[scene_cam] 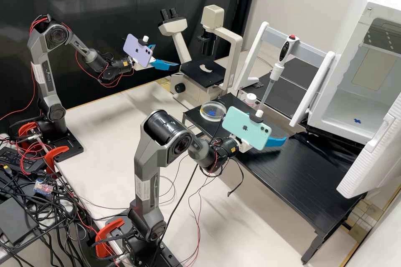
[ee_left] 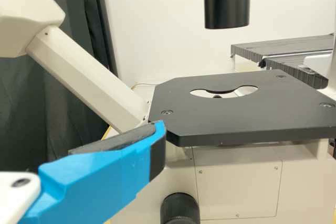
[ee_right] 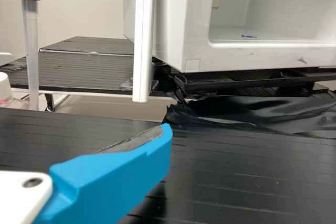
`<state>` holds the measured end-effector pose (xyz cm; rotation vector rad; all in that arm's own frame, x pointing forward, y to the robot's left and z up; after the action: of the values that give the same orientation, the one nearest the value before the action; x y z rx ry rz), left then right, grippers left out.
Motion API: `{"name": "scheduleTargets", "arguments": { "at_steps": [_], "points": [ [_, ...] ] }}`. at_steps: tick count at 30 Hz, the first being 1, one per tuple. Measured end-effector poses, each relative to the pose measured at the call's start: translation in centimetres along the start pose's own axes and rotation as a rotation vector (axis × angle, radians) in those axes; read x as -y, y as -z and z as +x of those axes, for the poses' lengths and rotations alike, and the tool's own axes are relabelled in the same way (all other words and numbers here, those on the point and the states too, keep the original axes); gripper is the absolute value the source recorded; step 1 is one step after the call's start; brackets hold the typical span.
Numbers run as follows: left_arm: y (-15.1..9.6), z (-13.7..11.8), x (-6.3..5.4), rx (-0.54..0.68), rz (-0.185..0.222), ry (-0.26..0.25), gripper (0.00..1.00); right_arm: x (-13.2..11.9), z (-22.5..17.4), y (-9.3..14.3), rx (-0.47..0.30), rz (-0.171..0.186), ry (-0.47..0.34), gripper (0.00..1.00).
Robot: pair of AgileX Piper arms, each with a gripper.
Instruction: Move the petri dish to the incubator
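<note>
At the worktop's (scene_cam: pixel 300 175) left end lies the petri dish (scene_cam: pixel 213 111), flat, left of the right gripper (scene_cam: pixel 273 131); those jaws, parted and unloaded, point rightward, away from it. The left gripper (scene_cam: pixel 167 56), jaws also apart and empty, hangs farther off by the microscope (scene_cam: pixel 193 71). Assessment: right arm better placed, but must back leftward first.

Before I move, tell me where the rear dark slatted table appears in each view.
High view: rear table, right of centre, behind the pipette.
Left wrist view: rear table, beyond the microscope stage.
Right wrist view: rear table, beyond the near black table.
Shared landmark: the pale seam across its top.
</note>
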<state>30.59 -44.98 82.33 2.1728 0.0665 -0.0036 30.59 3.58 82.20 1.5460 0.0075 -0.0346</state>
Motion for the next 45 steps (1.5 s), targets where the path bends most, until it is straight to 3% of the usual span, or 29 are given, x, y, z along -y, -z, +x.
{"name": "scheduleTargets", "arguments": {
  "at_steps": [11,16,19,27,35,45],
  "points": [
    [0.0,0.0,0.0,0.000,0.000,0.000,1.00,0.0,0.0,0.0,0.001,0.003,-0.001,1.00],
    [0.0,0.0,0.0,0.000,0.000,0.000,1.00,-0.4,-0.9,0.2,-0.011,0.057,-0.005,1.00],
    [0.0,0.0,0.0,0.000,0.000,0.000,1.00,-0.8,-1.9,0.9,-0.056,0.087,-0.014,1.00],
    [0.0,0.0,0.0,0.000,0.000,0.000,1.00,0.0,-5.0,3.8,-0.236,0.097,0.000,1.00],
    [0.0,0.0,0.0,0.000,0.000,0.000,1.00,3.3,-6.9,6.1,-0.347,0.029,0.134,1.00],
    [0.0,0.0,0.0,0.000,0.000,0.000,1.00,7.2,-6.8,6.3,-0.359,-0.036,0.277,1.00]
  ]
}}
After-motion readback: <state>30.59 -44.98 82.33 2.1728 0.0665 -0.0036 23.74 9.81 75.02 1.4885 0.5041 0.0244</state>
